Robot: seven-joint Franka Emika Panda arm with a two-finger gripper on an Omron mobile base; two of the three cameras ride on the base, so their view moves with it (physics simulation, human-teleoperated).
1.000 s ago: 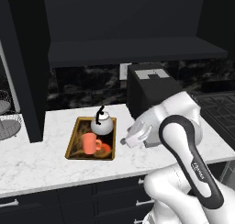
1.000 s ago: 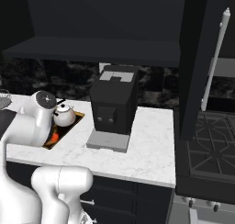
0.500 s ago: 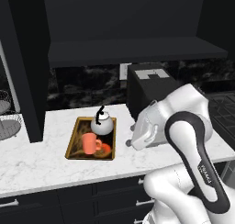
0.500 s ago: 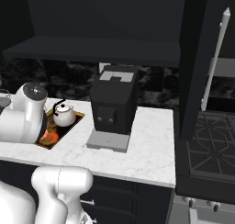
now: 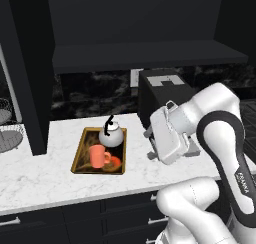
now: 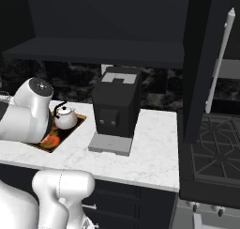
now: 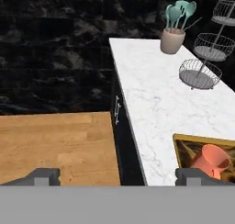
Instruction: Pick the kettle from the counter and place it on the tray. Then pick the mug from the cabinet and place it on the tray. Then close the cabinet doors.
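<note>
Kitchen: marble counter (image 5: 50, 173), stove grates (image 6: 220, 146), utensil crock (image 7: 173, 40), cabinet (image 5: 140, 33).

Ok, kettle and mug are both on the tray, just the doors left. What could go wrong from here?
1. The mug and kettle stand close together on the tray, beside the arm; a wide swing toward the cabinet doors could clip them.
2. The black machine stands between the arm and the right door's bar handle.
3. The open pincer points away from the doors, so a large reorientation is needed.
</note>
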